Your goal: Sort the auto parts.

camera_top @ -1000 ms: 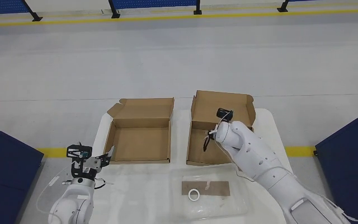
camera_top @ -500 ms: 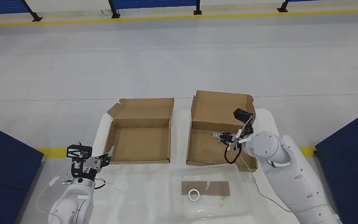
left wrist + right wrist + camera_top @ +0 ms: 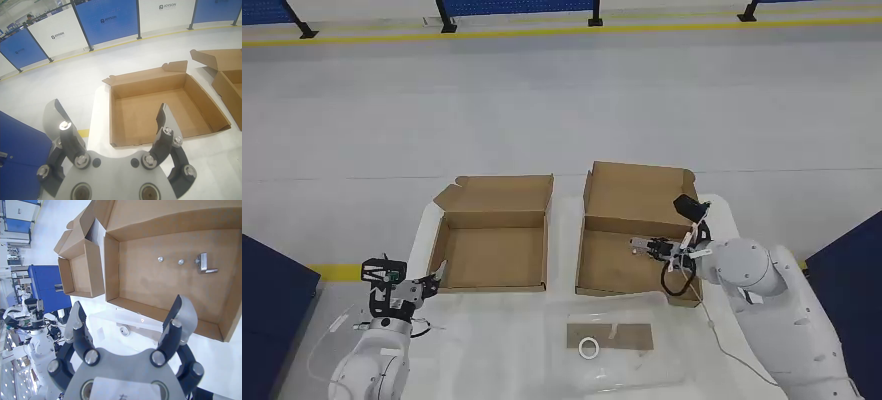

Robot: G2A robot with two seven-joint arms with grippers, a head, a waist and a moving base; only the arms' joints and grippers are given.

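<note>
hovering by the right cardboard box, the right gripper was held released, presumably because bracket and bolts were already laid inside; the left gripper was spread too.

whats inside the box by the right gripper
On the box floor lie two small bolts and an L-shaped metal bracket, apart from each other. The right gripper covers a patch of floor near one wall, so that part is unknown.
</note>
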